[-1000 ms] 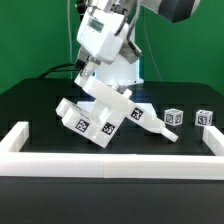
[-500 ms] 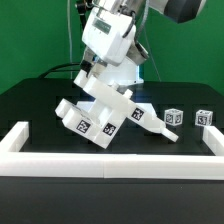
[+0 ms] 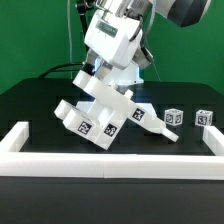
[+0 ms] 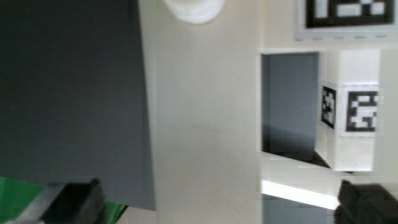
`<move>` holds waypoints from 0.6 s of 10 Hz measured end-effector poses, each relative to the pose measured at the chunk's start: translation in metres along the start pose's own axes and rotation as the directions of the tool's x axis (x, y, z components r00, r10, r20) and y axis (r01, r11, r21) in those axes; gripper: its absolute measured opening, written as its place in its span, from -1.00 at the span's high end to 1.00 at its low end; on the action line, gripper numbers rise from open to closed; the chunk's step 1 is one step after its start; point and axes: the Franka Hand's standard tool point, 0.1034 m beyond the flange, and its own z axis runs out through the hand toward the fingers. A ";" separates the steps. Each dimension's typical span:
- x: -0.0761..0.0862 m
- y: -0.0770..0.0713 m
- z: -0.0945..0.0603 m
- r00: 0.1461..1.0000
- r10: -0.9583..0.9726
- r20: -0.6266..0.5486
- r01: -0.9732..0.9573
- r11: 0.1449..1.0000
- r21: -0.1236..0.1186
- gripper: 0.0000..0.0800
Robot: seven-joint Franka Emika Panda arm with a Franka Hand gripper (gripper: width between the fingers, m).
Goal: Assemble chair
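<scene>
The chair (image 3: pixel 100 116) is a partly joined cluster of matte white tagged parts that leans tilted on the black table in the middle of the exterior view. My gripper (image 3: pixel 95 72) hangs just over its upper end. In the wrist view a broad white chair bar (image 4: pixel 205 120) runs between my dark fingertips (image 4: pixel 80 202), with a gap on each side, so the gripper (image 4: pixel 226 198) is open and holds nothing. Beside the bar lies another chair part with a tag (image 4: pixel 361 108).
Two small tagged white blocks (image 3: pixel 173 117) (image 3: pixel 204 117) stand at the exterior view's right, with a tagged white piece (image 3: pixel 160 127) next to the chair. A long white border rail (image 3: pixel 110 161) runs along the front, with short rails at both ends.
The arm has drifted a little toward the exterior view's right. The chair parts have shifted slightly, and the jaws have stayed wide.
</scene>
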 end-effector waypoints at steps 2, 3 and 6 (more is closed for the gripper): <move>0.000 0.001 0.002 1.000 -0.005 -0.010 0.005 1.000 -0.007 -0.62; 0.001 0.001 0.002 1.000 -0.005 -0.010 0.005 1.000 -0.006 -0.62; -0.001 0.002 -0.006 1.000 -0.010 -0.008 0.010 1.000 0.001 -0.62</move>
